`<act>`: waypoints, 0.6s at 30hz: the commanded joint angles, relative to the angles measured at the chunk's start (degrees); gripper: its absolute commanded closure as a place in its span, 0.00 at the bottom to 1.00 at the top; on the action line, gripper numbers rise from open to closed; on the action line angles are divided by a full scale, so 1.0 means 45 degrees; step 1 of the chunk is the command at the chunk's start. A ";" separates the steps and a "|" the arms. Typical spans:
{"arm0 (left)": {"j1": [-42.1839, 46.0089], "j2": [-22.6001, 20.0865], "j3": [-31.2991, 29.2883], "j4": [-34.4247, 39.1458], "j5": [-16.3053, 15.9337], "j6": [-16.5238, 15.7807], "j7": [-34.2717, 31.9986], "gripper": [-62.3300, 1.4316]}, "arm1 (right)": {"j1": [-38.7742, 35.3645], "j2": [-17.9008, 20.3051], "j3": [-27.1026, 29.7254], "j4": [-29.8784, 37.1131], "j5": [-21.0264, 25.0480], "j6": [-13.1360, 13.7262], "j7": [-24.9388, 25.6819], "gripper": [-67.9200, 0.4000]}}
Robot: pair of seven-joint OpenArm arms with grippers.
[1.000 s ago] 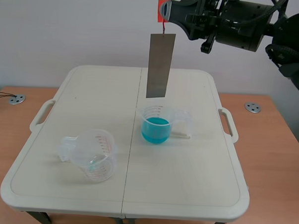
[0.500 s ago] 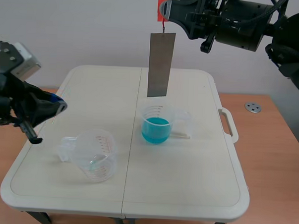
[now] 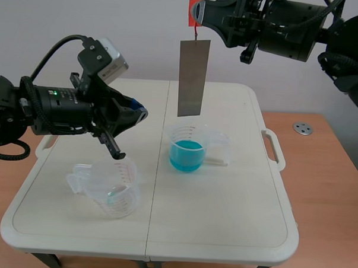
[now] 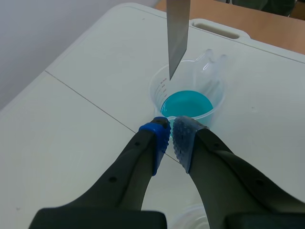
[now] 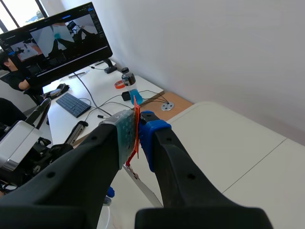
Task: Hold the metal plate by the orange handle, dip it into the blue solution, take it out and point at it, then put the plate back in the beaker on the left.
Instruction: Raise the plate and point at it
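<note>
Clenched on the small flat orange handle (image 3: 193, 10), my right pincer (image 3: 197, 14) sits high above the far half of the pale plastic folding table (image 3: 222, 225). From that wrist I see the orange strip pressed edge-on between my two dotted pads (image 5: 123, 130). Below the handle hangs the long grey rectangular metal plate (image 3: 193, 78), its long axis straight up and down. Its lower edge is above the clear plastic measuring beaker of blue solution (image 3: 186, 151), apart from both rim and liquid, so I judge the dip done and the pointing step in hand. My left pincer (image 3: 139, 113) comes in from the left, closed on nothing with its pads together. Its tips are aimed toward the plate's lower end and about level with it, with open space between. From the left wrist, the plate's bottom corner hangs ahead of my fingertips (image 4: 157, 138), over the far side of the blue beaker. The coming move turns on this: the empty clear plastic beaker with red markings (image 3: 108, 187) stands near the table's front left, well apart from the plate and directly beneath my left arm. Only my right arm holds the plate, so I expect it must carry the plate leftward and down, upright and bottom edge first. My left arm would need to clear that beaker's mouth first.
</note>
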 commanded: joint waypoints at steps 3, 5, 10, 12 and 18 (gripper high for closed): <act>-0.0369 0.0398 -0.0058 -0.0452 -0.0073 0.0024 -0.0078 0.86 | 0.0389 0.0097 0.0117 0.0311 0.0248 0.0194 0.0194 0.97; -0.0539 0.0636 -0.0058 -0.0738 -0.0073 0.0024 -0.0078 0.86 | 0.0389 0.0097 0.0117 0.0311 0.0248 0.0194 0.0194 0.97; -0.0928 0.1258 -0.0058 -0.1564 0.0389 0.0019 -0.0087 0.86 | 0.0389 0.0097 0.0117 0.0311 0.0248 0.0194 0.0194 0.97; -0.1083 0.1511 -0.0044 -0.1894 0.0695 0.0019 -0.0092 0.86 | 0.0389 0.0097 0.0117 0.0311 0.0248 0.0194 0.0194 0.97; -0.1384 0.2001 0.0034 -0.2560 0.1214 0.0015 -0.0476 0.86 | 0.0389 0.0092 0.0117 0.0311 0.0248 0.0194 0.0146 0.97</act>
